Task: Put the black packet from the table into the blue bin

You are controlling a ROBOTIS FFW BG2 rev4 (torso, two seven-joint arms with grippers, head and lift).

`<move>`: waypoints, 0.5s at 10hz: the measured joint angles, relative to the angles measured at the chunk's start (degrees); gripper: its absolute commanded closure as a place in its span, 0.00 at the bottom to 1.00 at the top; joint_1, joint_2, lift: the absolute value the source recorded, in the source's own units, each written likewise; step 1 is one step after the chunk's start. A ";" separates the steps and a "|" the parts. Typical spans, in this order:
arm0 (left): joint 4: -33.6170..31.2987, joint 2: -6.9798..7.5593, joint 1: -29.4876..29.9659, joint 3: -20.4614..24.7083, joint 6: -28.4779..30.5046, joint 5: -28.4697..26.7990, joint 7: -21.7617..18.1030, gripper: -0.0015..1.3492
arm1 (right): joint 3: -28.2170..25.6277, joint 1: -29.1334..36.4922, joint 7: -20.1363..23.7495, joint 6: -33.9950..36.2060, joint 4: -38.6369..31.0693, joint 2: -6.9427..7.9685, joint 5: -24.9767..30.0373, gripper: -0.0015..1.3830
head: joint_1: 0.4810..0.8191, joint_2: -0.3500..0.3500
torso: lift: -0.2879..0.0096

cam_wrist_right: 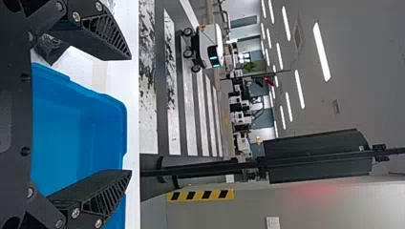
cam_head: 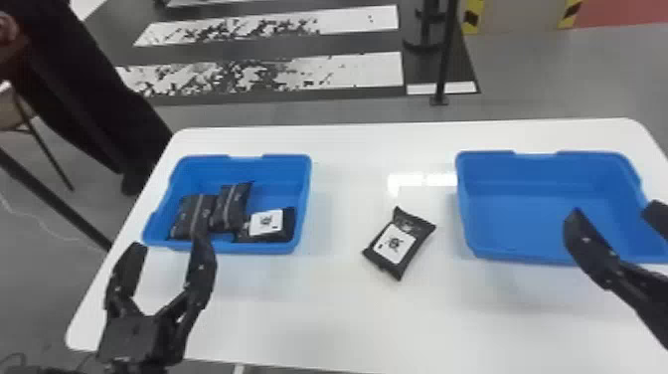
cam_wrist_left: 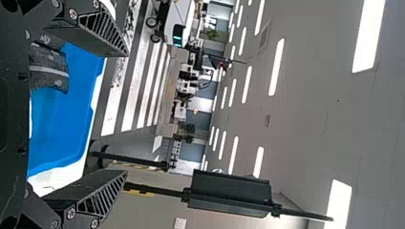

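The black packet (cam_head: pixel 395 244) lies flat on the white counter (cam_head: pixel 323 318), between the left blue bin (cam_head: pixel 278 196) and the right blue bin (cam_head: pixel 522 214), touching neither. I take the step in hand to be the pick-up, with the placing all to come. My left tool (cam_head: pixel 169 244) is wide, at the near edge of the left bin; my right tool (cam_head: pixel 614 212) is wide too, by the near side of the right bin.

The next move, as I judge it, calls for one tool to go in towards the middle, lower over the packet and close across its narrower width. It lies at a slant, so my wrist needs to turn to match. The wrapper looks soft and could crumple or slide if I pinch only an edge. The task doesn't say which bin; the left one already holds three packets (cam_head: pixel 194 214), so it seems the likelier home.

The packet's white label faces up, with a round dark mark and a smaller mark near one corner. A similar label shows on one packet in the left bin; the other two have a pale stripe.
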 measured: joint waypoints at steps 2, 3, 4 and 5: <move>0.00 0.00 -0.09 0.06 0.07 -1.21 0.00 0.12 | 0.00 0.01 0.00 0.00 -0.13 0.00 0.73 0.13 | 0.63 0.69 | 0.60; 0.00 0.00 -0.13 0.23 0.31 -2.29 0.00 0.12 | 0.00 0.01 0.00 0.00 -0.19 0.00 0.99 0.13 | 0.63 0.69 | 0.60; 0.00 0.00 -0.14 0.32 0.56 -3.09 0.00 0.12 | 0.00 0.01 0.00 0.00 -0.37 0.01 1.34 0.13 | 0.63 0.68 | 0.60; 0.00 0.00 -0.14 0.34 0.76 -3.41 0.00 0.12 | 0.00 0.01 0.00 0.00 -0.51 0.01 1.61 0.13 | 0.63 0.68 | 0.60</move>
